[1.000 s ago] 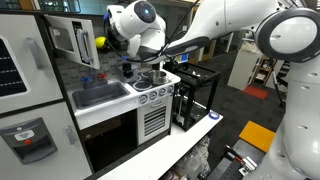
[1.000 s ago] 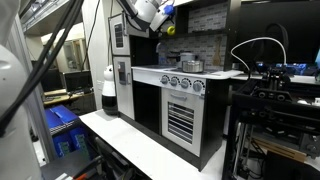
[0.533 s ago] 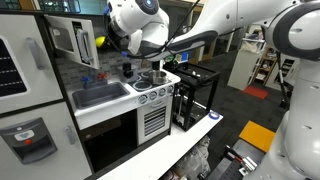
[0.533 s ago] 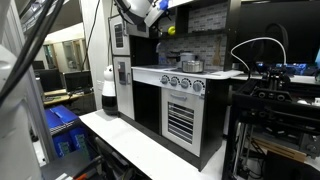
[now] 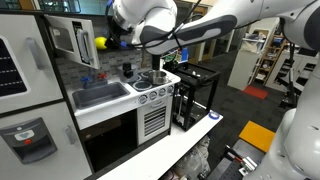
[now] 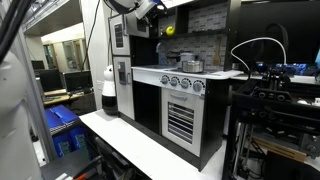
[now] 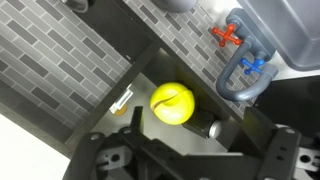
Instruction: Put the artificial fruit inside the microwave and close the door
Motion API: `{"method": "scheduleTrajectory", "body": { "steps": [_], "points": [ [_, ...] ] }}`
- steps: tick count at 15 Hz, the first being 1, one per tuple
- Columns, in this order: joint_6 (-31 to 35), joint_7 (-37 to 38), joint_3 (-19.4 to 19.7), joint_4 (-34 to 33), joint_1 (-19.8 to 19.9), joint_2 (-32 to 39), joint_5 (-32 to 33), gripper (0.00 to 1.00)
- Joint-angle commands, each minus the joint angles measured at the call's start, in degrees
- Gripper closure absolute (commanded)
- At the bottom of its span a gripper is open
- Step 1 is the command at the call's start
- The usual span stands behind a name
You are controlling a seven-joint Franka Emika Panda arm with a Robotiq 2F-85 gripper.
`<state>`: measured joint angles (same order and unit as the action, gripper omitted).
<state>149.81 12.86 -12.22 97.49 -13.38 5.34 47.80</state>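
Note:
The yellow artificial fruit (image 7: pixel 172 102) lies on the grey floor inside the microwave's dark opening (image 7: pixel 150 75) in the wrist view. It shows as a yellow spot in both exterior views (image 5: pixel 100 43) (image 6: pixel 169 31). The microwave's white-framed door (image 5: pixel 62 40) with its dark window stands swung open to the left of the fruit. My gripper (image 7: pixel 195 120) is just in front of the opening, also in both exterior views (image 5: pixel 113 42) (image 6: pixel 157 27). Its fingers (image 7: pixel 136 117) stand wider apart than the fruit and do not press on it.
Below the microwave are the grey sink (image 5: pixel 100 95) and a faucet with red and blue handles (image 7: pixel 240 62). A stove top with a pot (image 5: pixel 148 78) lies beside it, over a white-fronted oven (image 5: pixel 110 140). A black frame (image 5: pixel 196 95) stands beyond the stove.
The arm's upper links have swung up and to the right. The fruit has stayed in the same spot at the microwave opening.

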Motion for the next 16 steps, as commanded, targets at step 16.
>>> {"method": "scheduleTrajectory", "body": {
  "steps": [16],
  "points": [
    [-30.65, -13.51, 0.65, 3.40, 1.08, -15.05, -31.90, 0.00]
  ]
}}
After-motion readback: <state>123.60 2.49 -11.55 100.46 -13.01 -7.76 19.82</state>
